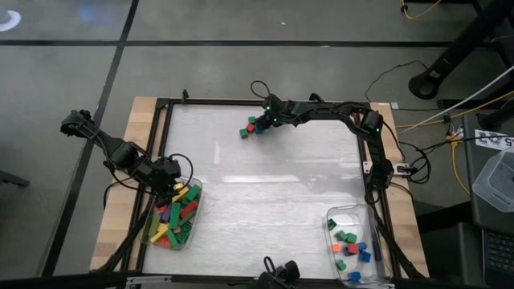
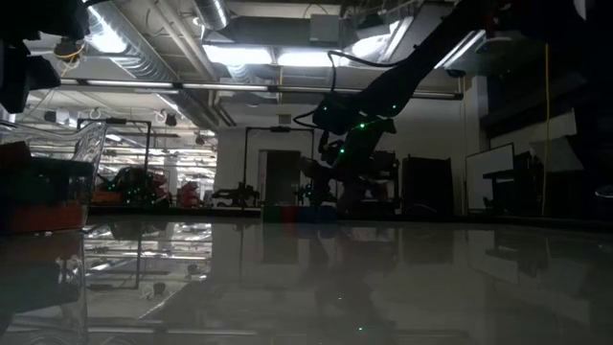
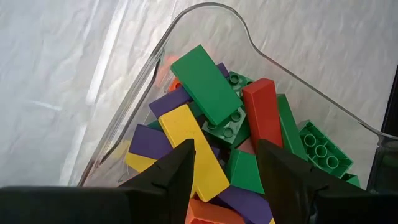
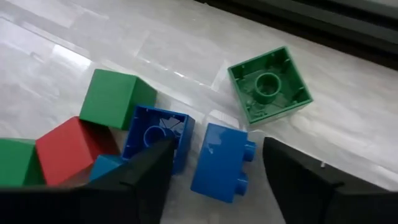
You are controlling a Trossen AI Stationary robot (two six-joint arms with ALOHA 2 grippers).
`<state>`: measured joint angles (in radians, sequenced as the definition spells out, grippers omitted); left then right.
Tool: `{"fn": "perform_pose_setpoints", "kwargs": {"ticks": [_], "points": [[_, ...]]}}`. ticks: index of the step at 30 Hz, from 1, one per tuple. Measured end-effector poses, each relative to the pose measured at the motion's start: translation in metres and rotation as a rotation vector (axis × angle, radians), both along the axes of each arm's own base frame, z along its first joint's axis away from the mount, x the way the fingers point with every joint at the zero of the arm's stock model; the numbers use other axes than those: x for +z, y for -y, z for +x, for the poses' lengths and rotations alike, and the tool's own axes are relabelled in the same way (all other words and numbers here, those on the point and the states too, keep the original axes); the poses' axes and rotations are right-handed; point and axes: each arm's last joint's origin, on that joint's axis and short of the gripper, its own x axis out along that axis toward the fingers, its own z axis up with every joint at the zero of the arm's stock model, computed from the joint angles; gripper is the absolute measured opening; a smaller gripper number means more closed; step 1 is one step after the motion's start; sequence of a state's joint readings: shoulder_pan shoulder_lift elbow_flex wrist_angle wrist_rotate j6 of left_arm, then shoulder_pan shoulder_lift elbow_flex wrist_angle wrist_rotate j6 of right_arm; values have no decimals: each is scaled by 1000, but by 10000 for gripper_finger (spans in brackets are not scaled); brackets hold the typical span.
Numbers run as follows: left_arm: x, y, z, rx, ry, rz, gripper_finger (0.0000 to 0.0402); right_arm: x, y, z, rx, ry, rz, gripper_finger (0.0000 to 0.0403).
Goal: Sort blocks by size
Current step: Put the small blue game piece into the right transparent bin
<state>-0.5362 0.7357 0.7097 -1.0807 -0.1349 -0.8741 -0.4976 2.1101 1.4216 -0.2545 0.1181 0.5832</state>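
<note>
Right hand (image 4: 214, 171) is at the far side of the desk (image 1: 265, 177), fingers apart and empty, hanging over a small cluster of short blocks (image 1: 254, 125) — a blue brick (image 4: 221, 162) on its side lies between the fingertips, an upturned blue square brick (image 4: 158, 137) touches it, a red cube (image 4: 71, 149) and a green cube (image 4: 115, 96) sit just beside, and an upturned green square brick (image 4: 268, 84) lies a little apart. Left hand (image 3: 224, 168) hovers over the clear tub of long blocks (image 1: 175, 215) at the near left, fingers apart, nothing clamped; a yellow long brick (image 3: 193, 149), a green long brick (image 3: 205, 84) and a red long brick (image 3: 264, 109) are piled under it. The second clear tub (image 1: 357, 245) at near right holds a handful of short green, red and blue blocks. Progress, by my read: mostly done — long ones look all binned, desk otherwise bare, only that far cluster of short blocks left to carry to the right tub. Next likely pick is the blue brick.
</note>
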Motion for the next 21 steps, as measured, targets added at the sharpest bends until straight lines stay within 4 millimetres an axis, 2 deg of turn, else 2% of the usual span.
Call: {"fn": "perform_pose_setpoints", "kwargs": {"ticks": [9, 18, 21], "points": [[0, 0, 0, 2, 2, 3, 159, 0, -3, 2, 79, 51, 94, 95], [1, 1, 1, 5, 20, -1, 159, 2, -8, 4, 202, 126, 225, 90], [2, 1, 4, 2, 59, 11, 159, 11, -10, 8, 273, 183, 299, 90]]}}
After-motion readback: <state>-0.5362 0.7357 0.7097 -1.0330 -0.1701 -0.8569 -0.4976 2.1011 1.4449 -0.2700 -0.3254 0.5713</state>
